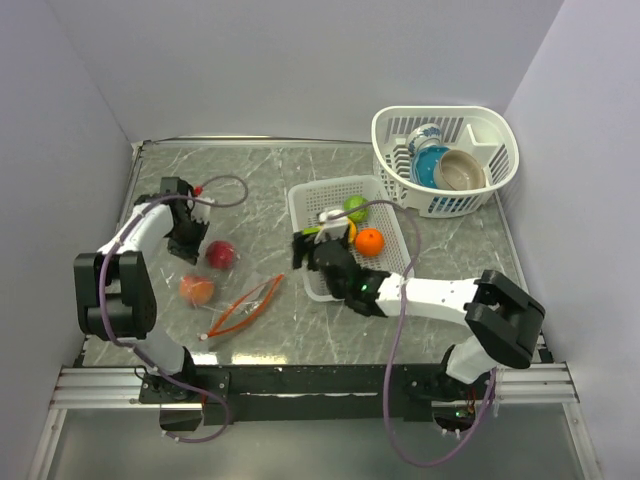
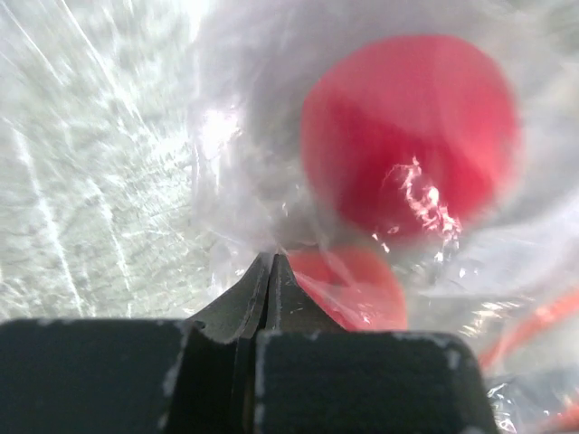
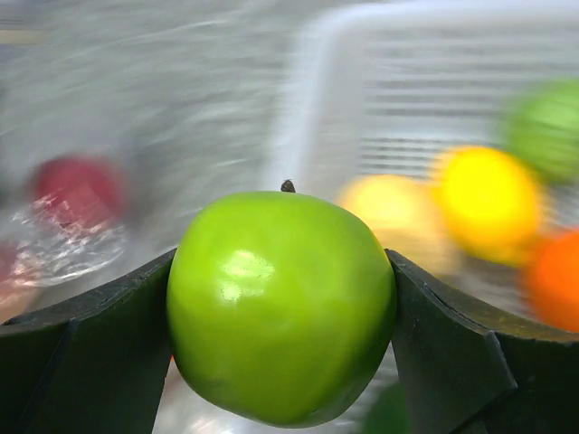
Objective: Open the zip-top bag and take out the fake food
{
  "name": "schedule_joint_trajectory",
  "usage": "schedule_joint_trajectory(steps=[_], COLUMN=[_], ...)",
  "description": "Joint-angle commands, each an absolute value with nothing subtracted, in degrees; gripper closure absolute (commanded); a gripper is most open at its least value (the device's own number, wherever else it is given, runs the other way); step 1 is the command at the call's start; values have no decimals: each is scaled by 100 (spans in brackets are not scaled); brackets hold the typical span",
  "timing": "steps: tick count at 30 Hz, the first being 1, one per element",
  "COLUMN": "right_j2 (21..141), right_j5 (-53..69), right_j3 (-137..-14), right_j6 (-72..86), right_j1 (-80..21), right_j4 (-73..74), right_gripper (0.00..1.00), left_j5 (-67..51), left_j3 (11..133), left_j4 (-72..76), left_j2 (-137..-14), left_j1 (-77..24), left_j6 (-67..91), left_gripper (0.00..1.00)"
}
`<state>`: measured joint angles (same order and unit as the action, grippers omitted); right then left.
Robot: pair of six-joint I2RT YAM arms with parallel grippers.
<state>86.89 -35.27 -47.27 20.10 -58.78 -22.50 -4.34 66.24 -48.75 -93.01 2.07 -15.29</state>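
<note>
The zip-top bag (image 1: 238, 298) lies crumpled on the table (image 1: 300, 170) left of centre, its zip strip (image 1: 245, 308) toward the near edge; a red fruit (image 2: 407, 136) and a peach fruit (image 1: 197, 290) sit inside the film. The left gripper (image 2: 270, 264) has its jaws pressed together on a fold of that film; the right gripper (image 3: 280, 271) — over the middle of the white basket's left side — clamps a green apple (image 3: 280, 307); green, yellow and orange fruits lie in that basket.
</note>
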Motion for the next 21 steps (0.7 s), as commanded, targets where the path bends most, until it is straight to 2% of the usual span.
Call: schedule_joint_trajectory(steps=[1, 4, 10, 13, 16, 20, 21], right_j2=[8665, 8850, 8851, 8475, 8035, 7752, 7735], right_j5=[-4404, -4350, -4797, -4738, -4535, -4632, -4545], right_j3=[-5070, -5308, -5423, -5213, -4853, -4650, -4597], right_j6=[2663, 2707, 2663, 2375, 1821, 1100, 968], right_j1=[-5476, -5397, -5414, -5431, -5694, -6562, -6687], right_j4=[-969, -652, -536, -877, -1561, -2065, -2126], right_gripper=[21, 0, 0, 0, 0, 0, 7], left_j5=[-1519, -1661, -1705, -1609, -1214, -537, -284], left_j3=[7303, 7479, 7365, 7304, 7023, 6295, 6197], left_j4=[-5711, -5844, -5871, -5801, -5459, -4730, -4459], left_j2=[-8781, -8684, -8587, -8499, -8569, -8937, -9025], left_j1=[202, 202, 202, 202, 202, 202, 202], left_j6=[-1494, -1494, -1512, -1538, -1538, -1468, -1450], left_gripper=[99, 99, 99, 99, 99, 99, 99])
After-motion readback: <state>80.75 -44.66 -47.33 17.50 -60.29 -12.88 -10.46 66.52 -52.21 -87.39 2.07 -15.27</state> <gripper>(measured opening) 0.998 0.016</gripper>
